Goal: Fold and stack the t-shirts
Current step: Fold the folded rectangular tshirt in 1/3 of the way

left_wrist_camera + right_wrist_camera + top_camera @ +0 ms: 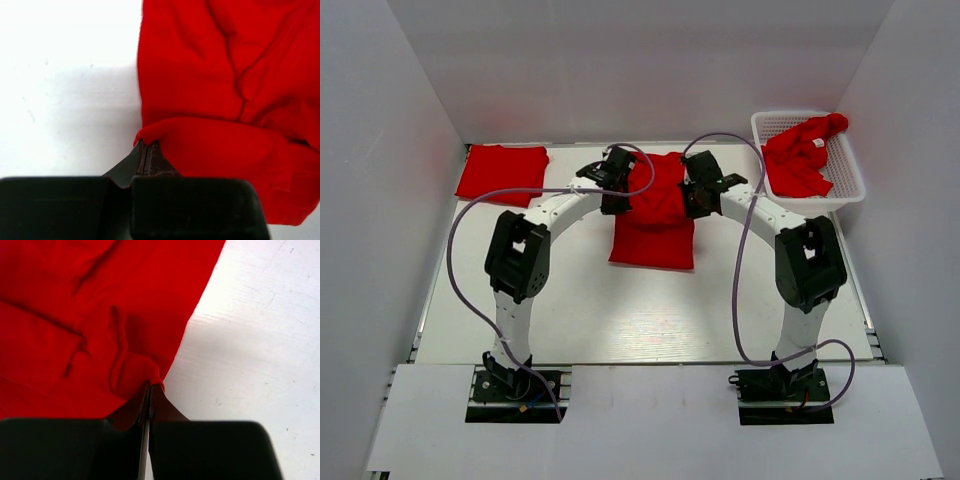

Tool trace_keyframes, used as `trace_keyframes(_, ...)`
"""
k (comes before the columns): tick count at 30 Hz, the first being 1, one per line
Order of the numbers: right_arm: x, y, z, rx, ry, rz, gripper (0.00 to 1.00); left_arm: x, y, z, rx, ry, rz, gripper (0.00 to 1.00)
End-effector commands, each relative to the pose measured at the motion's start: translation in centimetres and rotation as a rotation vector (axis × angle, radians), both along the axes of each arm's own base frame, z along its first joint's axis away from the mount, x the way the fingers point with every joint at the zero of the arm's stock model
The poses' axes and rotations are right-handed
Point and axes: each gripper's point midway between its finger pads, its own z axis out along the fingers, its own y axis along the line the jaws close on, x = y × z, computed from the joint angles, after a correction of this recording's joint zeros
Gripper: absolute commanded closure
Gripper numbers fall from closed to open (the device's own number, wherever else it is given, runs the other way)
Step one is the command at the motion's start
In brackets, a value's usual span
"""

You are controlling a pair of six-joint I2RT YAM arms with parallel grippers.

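A red t-shirt [655, 215] lies partly folded in the middle of the table, between my two grippers. My left gripper [617, 192] is shut on its left edge; the left wrist view shows the fabric [225, 100] pinched at the fingertips [147, 145]. My right gripper [698, 197] is shut on its right edge; the right wrist view shows the cloth [90, 315] bunched at the fingertips [152, 386]. A folded red t-shirt [502, 172] lies flat at the back left. Another red t-shirt [802, 155], crumpled and showing a small white label, sits in the basket.
A white plastic lattice basket [850, 185] stands at the back right corner. White walls close in the table on the left, back and right. Purple cables loop over both arms.
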Motion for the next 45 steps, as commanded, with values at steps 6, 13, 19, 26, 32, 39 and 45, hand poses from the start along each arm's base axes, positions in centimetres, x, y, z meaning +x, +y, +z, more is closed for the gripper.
trace_keyframes(6,2.7,-0.7,0.2,-0.003,-0.003,-0.006,1.00,3.4,-0.7,0.8,-0.014,-0.069,-0.035,1.00)
trace_keyframes(13,4.0,-0.6,-0.8,0.006,0.006,0.021,1.00,4.4,0.5,-0.3,0.005,-0.062,0.026,1.00)
trace_keyframes(19,5.1,0.0,-0.9,0.034,-0.020,0.049,1.00,5.3,1.1,-0.5,-0.006,-0.072,0.052,1.00)
trace_keyframes(26,5.5,0.1,-0.1,0.041,-0.014,0.060,0.43,4.9,2.2,-0.2,0.006,-0.072,0.084,0.29)
trace_keyframes(32,4.5,0.0,3.8,0.067,-0.043,0.052,0.10,4.6,4.2,5.3,0.012,-0.158,0.156,0.00)
trace_keyframes(39,-0.8,1.4,6.2,0.158,-0.032,0.152,0.10,0.0,5.7,7.7,-0.022,-0.154,0.133,0.00)
trace_keyframes(45,-4.6,4.3,3.3,0.197,0.073,0.264,0.10,-4.6,5.6,5.8,-0.103,-0.101,0.060,0.00)
